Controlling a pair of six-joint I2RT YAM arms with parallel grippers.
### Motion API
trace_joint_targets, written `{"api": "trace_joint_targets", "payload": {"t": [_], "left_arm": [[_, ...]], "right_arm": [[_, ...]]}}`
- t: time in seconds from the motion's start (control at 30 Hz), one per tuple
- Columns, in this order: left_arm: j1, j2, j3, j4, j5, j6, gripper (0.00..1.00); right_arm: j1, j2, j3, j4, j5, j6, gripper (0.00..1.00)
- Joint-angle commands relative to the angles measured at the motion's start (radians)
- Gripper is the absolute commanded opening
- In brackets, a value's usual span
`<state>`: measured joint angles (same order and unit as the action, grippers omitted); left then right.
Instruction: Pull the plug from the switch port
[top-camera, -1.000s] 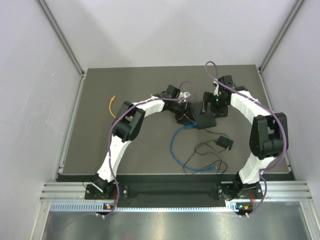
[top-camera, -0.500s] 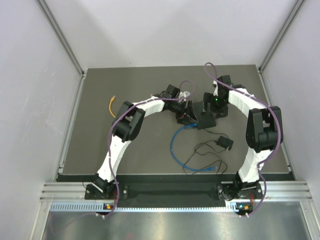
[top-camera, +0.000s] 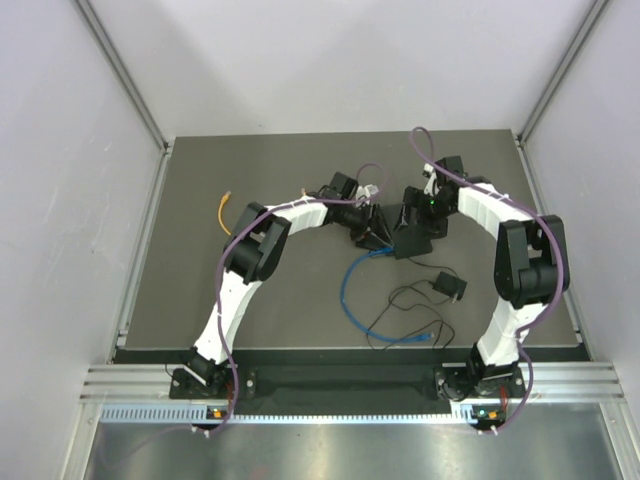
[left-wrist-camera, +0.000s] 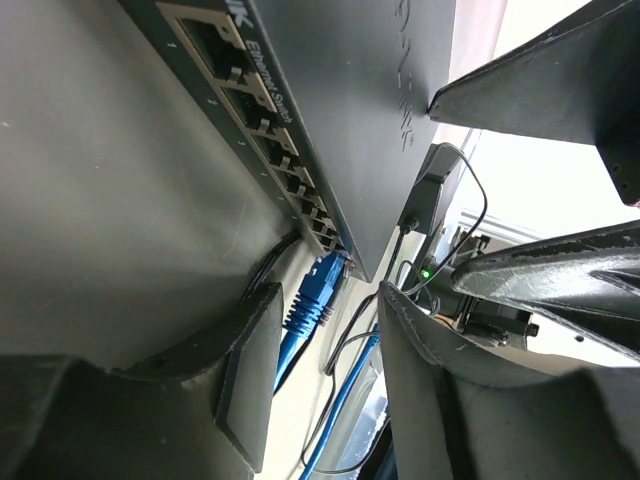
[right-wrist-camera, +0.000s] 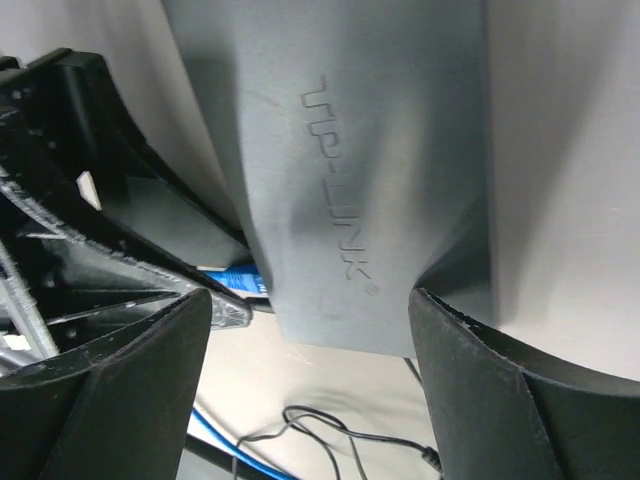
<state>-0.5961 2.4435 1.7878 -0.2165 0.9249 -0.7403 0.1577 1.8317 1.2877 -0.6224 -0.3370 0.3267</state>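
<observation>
Plug (left-wrist-camera: 315, 298), seated in switch port (left-wrist-camera: 333, 245), lies between wide-parted left jaws; right jaws straddle switch (right-wrist-camera: 350, 170), grip unclear.

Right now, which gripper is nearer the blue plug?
Left. The left gripper flanks the blue plug at the switch port; the right gripper straddles the switch body, farther from the plug.

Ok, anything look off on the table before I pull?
Nothing damaged or spilled. The blue cable and the thin black wire of the adapter cross in a loose tangle near the front, so a pull may drag them. An orange cable lies alone at left.
</observation>
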Motion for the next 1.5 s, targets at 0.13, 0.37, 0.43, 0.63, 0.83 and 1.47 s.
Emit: {"api": "trace_joint_targets", "payload": {"t": [0.13, 0.37, 0.43, 0.63, 0.83, 1.47], "left_arm": [[0.002, -0.023, -0.047, 0.037, -0.037, 0.015, 0.43], [0.002, -0.012, -0.031, 0.046, -0.038, -0.007, 0.42], [0.004, -0.009, -0.025, 0.048, -0.038, -0.007, 0.43], [0.002, -0.008, -0.024, 0.042, -0.037, -0.002, 0.43], [0.004, -0.008, -0.024, 0.039, -0.037, -0.004, 0.43], [-0.004, -0.008, -0.024, 0.040, -0.037, -0.013, 0.43]], "right_arm": [[-0.007, 0.009, -0.064, 0.024, -0.019, 0.015, 0.79], [-0.007, 0.012, -0.074, 0.026, -0.010, 0.017, 0.78], [-0.006, 0.008, -0.070, 0.020, 0.006, 0.017, 0.77], [-0.006, -0.005, 0.010, -0.080, 0.215, -0.046, 0.78], [-0.007, -0.003, 0.004, -0.080, 0.250, -0.064, 0.78], [-0.006, 0.032, -0.054, -0.002, 0.066, -0.023, 0.70]]}}
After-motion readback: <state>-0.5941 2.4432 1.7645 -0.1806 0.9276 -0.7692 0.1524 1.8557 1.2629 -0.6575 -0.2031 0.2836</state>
